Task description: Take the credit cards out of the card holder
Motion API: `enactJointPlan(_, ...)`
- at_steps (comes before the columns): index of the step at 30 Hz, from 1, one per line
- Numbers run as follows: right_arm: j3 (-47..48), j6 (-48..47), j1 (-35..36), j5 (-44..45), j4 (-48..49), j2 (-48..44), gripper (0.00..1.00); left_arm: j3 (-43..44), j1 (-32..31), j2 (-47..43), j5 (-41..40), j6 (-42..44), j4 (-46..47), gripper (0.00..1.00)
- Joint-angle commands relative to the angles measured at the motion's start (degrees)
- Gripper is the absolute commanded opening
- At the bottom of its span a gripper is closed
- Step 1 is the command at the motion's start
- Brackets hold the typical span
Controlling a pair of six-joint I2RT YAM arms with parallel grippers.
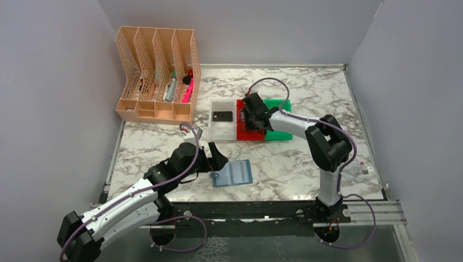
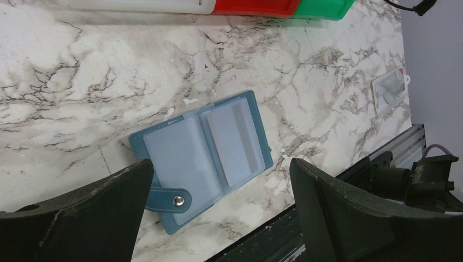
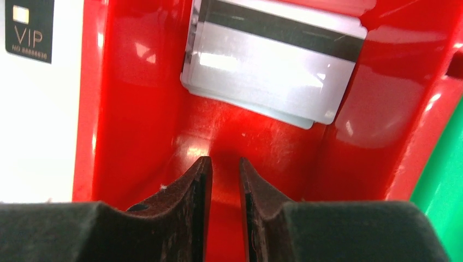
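Observation:
The blue card holder [image 1: 233, 173] [image 2: 202, 155] lies open and flat on the marble near the front edge, snap tab toward my left arm. Its right clear pocket shows what looks like a pale card with a grey stripe [image 2: 236, 143]. My left gripper [image 1: 214, 158] [image 2: 221, 164] hangs open and wide just over its near side, touching nothing. Two silver-grey credit cards [image 3: 267, 71] lie stacked in the red bin [image 1: 245, 134] [image 3: 136, 109]. A black VIP card [image 1: 223, 116] [image 3: 28, 27] lies in the white bin [image 1: 221, 131]. My right gripper [image 1: 252, 117] [image 3: 225, 161] is down inside the red bin, jaws a narrow gap apart and empty.
A green bin [image 1: 281, 134] [image 3: 442, 191] adjoins the red one on the right. The peach mesh file rack [image 1: 155, 73] with pens stands at the back left. A small clear packet [image 1: 360, 170] [image 2: 392, 87] lies near the right arm's base. Grey walls enclose the table.

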Motion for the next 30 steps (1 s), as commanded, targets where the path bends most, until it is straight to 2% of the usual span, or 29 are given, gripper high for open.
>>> enactJointPlan(1,3.3,1.12,0.07,5.08,-0.83,2.79,0.29,-0.42,0.19,-0.52,-1.37,0.01,0.06,0.99)
enactJointPlan(11,8.83,0.97,-0.01,9.97,-1.6,7.23,0.29,-0.67,0.23,-0.84,-1.24,-0.07,-0.07,0.99)
enactJointPlan(30,9.83,7.64,-0.46,11.63,0.25,7.68,0.31,-1.09,0.22,-0.13,-0.5,-0.34,0.86,0.99)
